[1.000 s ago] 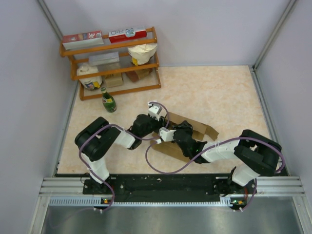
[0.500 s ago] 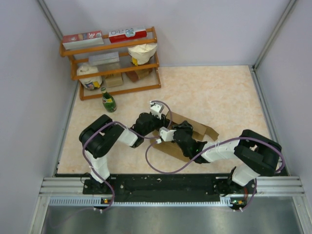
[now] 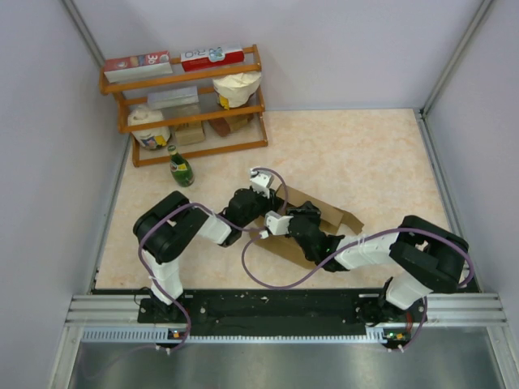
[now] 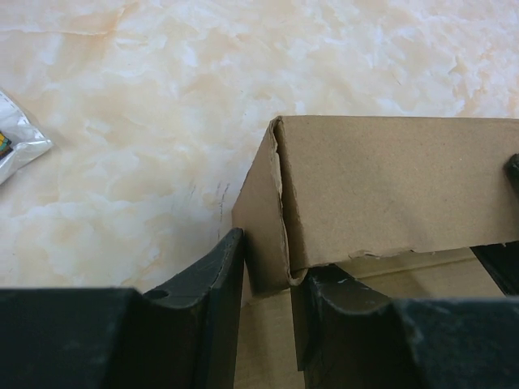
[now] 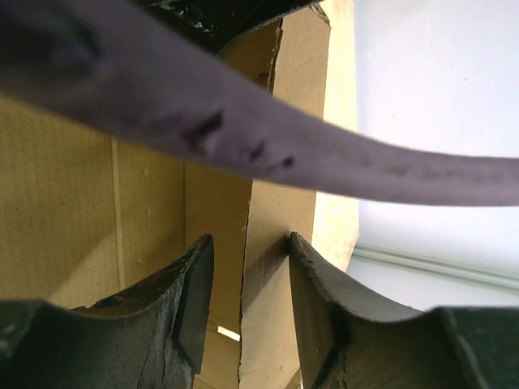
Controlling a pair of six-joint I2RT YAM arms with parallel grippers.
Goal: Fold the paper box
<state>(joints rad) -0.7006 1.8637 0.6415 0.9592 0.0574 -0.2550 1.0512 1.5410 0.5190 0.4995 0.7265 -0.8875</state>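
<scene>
The box (image 3: 328,212) sits half-folded on the bench (image 3: 365,154), near its middle and between my arms. My left end effector (image 4: 272,255) is narrow, pinching an upright corner of it. My right end effector (image 5: 250,243) straddles a wall edge, also narrow; I cannot tell whether it grips.

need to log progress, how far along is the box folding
Early stage. One wall of the paper box stands folded up at a corner. The left gripper pinches that corner; the right gripper straddles the same wall further along, grip unclear. The outer panels look flat on the table, so the other walls and flaps remain.
</scene>
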